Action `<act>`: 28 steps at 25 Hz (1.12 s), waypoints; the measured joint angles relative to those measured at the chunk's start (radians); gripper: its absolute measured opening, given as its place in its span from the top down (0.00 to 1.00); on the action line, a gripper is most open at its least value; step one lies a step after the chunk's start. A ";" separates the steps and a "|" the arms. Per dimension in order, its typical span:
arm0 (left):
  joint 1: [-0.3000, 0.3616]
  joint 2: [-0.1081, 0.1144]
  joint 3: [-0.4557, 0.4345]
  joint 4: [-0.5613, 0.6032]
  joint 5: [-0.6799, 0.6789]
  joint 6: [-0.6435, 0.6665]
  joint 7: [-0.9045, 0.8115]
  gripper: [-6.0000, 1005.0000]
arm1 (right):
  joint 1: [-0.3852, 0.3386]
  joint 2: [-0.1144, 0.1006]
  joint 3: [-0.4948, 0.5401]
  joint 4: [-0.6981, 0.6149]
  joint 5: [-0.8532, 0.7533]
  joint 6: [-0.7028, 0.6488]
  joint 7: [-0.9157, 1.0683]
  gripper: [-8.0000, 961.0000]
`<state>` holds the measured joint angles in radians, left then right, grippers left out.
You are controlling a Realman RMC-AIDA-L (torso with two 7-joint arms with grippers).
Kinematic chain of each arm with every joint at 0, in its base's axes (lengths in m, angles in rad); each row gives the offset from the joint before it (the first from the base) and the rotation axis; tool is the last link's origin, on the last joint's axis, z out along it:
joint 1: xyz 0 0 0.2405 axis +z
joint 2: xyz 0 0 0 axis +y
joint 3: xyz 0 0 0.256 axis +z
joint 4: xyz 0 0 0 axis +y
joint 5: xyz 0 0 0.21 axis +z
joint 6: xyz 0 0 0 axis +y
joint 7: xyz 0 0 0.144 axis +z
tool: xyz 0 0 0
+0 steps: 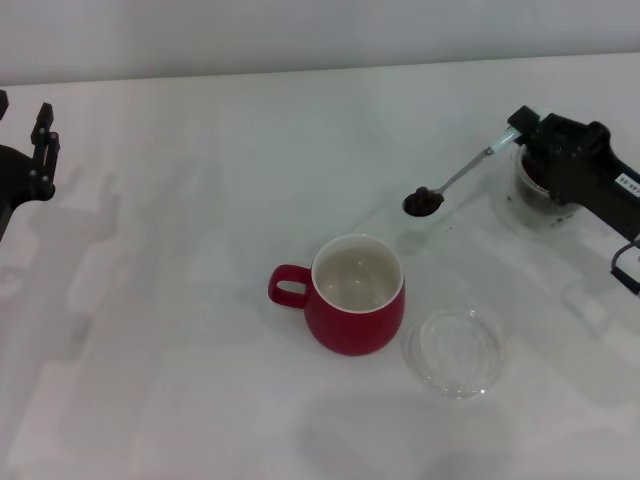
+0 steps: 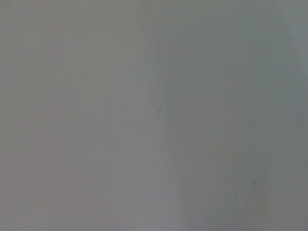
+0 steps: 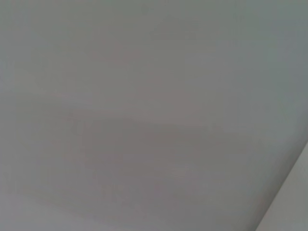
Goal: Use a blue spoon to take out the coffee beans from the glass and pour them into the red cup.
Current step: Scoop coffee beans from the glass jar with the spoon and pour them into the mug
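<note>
Holding the blue spoon by its handle in my right gripper (clamped shut), long axis slanting down from gripper toward me and my left, bowl heaped with coffee beans, hovering between glass and red cup, left gripper parked at far left, fingers apart, empty.

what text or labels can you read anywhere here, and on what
White label on the right arm's wrist: dark print, too small to read.
Red cup, blue spoon, glass, clear dish: no text visible.
Left gripper: no markings visible.
Both wrist views: blank grey, no text.
</note>
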<state>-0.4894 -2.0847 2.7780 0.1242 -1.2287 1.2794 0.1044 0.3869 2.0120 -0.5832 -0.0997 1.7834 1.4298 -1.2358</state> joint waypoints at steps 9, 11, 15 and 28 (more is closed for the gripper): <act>0.003 -0.001 0.000 0.000 0.000 0.000 0.000 0.57 | 0.018 0.002 -0.022 0.047 -0.001 0.028 -0.059 0.84; 0.003 -0.001 0.000 0.000 0.000 0.000 0.000 0.57 | 0.019 0.003 -0.026 0.055 -0.001 0.031 -0.072 0.84; 0.004 -0.002 0.000 0.000 0.001 0.000 0.000 0.57 | 0.029 0.003 -0.026 0.070 -0.001 0.034 -0.114 0.84; 0.002 0.000 0.000 0.000 0.002 -0.019 0.000 0.57 | 0.068 0.005 -0.055 0.068 -0.001 0.036 -0.217 0.84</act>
<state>-0.4872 -2.0850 2.7780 0.1242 -1.2271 1.2602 0.1043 0.4550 2.0171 -0.6377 -0.0319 1.7824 1.4653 -1.4527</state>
